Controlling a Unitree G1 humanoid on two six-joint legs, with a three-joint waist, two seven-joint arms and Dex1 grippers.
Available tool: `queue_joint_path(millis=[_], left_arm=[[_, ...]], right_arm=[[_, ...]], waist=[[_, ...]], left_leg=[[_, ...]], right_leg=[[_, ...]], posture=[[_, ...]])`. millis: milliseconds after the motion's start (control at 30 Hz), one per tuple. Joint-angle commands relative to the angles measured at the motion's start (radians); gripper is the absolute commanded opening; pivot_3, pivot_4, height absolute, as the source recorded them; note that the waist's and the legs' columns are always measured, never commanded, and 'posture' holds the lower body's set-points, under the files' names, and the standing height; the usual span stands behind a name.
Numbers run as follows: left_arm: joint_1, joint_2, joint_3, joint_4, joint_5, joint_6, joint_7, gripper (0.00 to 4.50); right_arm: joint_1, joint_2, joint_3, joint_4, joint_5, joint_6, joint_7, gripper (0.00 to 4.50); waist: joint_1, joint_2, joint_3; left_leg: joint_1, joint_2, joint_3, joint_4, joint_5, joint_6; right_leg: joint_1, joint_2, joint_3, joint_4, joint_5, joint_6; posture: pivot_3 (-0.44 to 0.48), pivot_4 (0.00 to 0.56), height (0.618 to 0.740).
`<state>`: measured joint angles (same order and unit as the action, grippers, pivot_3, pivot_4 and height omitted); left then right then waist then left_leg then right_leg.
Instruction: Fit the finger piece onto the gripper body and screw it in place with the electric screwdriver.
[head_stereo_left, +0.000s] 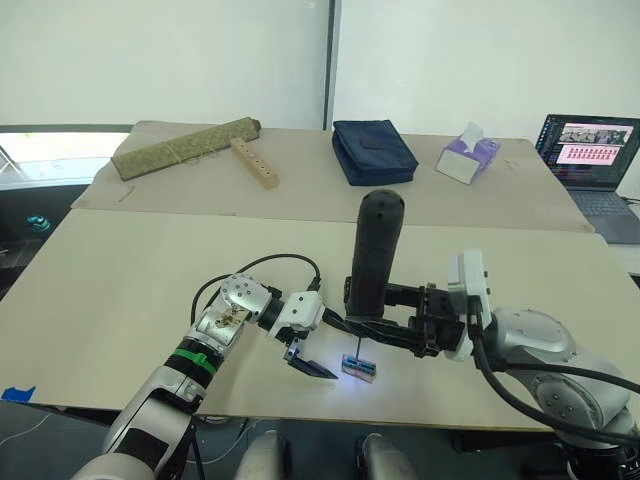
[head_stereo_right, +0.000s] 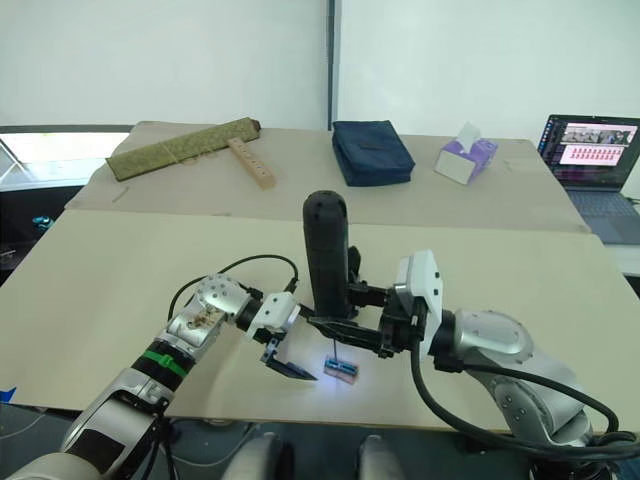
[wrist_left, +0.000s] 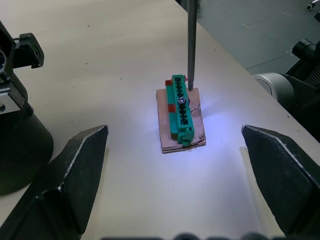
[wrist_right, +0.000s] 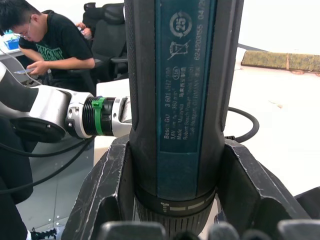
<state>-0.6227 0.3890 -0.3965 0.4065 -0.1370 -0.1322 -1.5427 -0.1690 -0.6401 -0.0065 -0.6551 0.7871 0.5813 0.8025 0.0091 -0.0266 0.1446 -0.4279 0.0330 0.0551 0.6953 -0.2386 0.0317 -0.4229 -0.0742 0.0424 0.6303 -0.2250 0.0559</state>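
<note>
right gripper (head_stereo_left: 385, 325) clenched round upright screwdriver (head_stereo_left: 375, 255): stiff, likely heavy, best gripped mid-barrel | bit beside green block (wrist_left: 181, 107) | left gripper (wrist_left: 175, 170) released, 2 fingers apart

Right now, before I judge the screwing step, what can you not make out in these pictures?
- The bit tip of the electric screwdriver: in the left wrist view, its very end shows beside the green block, but contact is unclear.
- The black part: in the left wrist view, the picture's edge cuts it off, so I cannot identify it.
- The laptop: in the eye views, the screen text is too small to read.
</note>
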Motion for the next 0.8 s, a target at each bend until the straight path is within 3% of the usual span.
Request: queue_joint_path(millis=[33, 800], left_arm=[[-0.015, -0.003, 0.008, -0.012, -0.007, -0.015, -0.003, 4.5], [-0.021, -0.002, 0.01, -0.012, -0.009, -0.012, -0.007, 4.5]], right_arm=[[-0.008, 0.001, -0.014, -0.032, -0.007, -0.037, 0.005, 1.91], [0.006, 0.012, -0.005, -0.03, -0.055, -0.052, 0.037, 1.91]], waist=[[0.0, 0.0, 0.0], [0.0, 0.0, 0.0]], left_leg=[[0.0, 0.0, 0.0, 0.0, 0.0, 0.0], [0.0, 0.0, 0.0, 0.0, 0.0, 0.0]], right_leg=[[0.0, 0.0, 0.0, 0.0, 0.0, 0.0], [0.0, 0.0, 0.0, 0.0, 0.0, 0.0]], posture=[[0.0, 0.15, 0.738], [0.0, 0.15, 0.738]])
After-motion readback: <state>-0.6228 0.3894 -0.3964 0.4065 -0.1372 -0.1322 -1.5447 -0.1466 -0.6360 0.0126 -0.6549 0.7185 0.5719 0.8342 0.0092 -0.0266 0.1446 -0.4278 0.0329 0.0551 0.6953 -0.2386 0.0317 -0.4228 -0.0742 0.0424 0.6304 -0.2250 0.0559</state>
